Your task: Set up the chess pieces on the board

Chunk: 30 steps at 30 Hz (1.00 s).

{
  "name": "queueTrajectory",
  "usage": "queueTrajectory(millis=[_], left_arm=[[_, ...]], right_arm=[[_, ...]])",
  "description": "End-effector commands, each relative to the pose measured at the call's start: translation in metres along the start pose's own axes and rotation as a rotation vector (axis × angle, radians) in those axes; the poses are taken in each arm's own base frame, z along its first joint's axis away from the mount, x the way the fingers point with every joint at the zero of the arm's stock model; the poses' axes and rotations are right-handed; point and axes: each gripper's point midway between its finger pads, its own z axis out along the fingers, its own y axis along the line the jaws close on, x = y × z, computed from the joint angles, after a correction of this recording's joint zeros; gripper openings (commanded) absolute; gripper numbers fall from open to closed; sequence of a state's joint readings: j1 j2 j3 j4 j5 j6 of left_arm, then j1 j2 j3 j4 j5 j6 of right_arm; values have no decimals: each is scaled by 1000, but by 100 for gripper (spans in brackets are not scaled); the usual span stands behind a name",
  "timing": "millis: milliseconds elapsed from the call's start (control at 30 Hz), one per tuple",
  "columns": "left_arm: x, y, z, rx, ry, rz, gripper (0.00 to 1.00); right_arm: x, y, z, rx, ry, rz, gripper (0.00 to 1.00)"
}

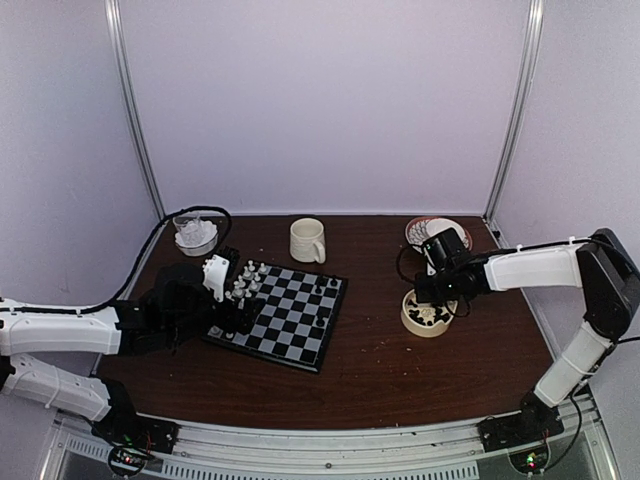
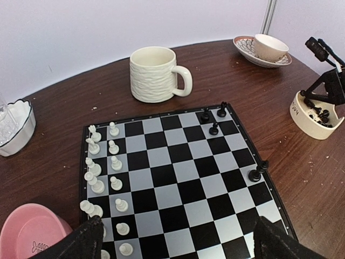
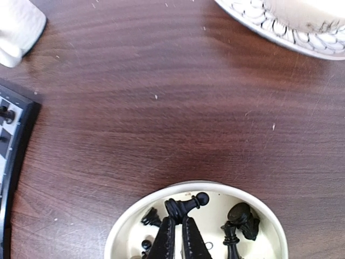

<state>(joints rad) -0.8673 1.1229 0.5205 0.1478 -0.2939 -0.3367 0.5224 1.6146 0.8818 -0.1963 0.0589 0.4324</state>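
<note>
- Small black-and-grey checked chessboard [image 2: 183, 186]: white chess pieces [image 2: 97, 186] stand in two rows along its left edge, near complete.
- Only four black chess pieces [image 2: 214, 128] on its right side.
- The rest lie in the round cream bowl [image 3: 226, 195], right of the board.
- Right gripper [image 3: 179, 220] is pinched on a black pawn [image 3: 186, 205] there.
- Left gripper [image 2: 179, 226] is spread wide over the board's near edge.

lab test cell, plain white panels [image 1: 330, 100], metal frame posts [image 1: 133, 110]
</note>
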Motion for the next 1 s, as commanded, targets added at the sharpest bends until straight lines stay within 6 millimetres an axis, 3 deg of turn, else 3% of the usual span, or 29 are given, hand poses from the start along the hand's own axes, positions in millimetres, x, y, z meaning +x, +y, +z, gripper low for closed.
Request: queueTrajectory(millis=[0, 200, 467, 733, 967], left_arm=[[-22, -3, -5, 16, -48, 0, 97], [-23, -4, -5, 26, -52, -13, 97], [-25, -23, -3, 124, -32, -26, 97], [-30, -72, -7, 388, 16, -58, 97], [-27, -112, -3, 598, 108, -107, 88]], right_arm=[[-3, 3, -18, 2, -36, -36, 1], [-9, 30, -43, -58, -124, -162, 2], [-2, 96, -72, -207, -246, -394, 2], [23, 155, -97, -405, -319, -580, 2], [50, 194, -127, -552, -390, -739, 3]])
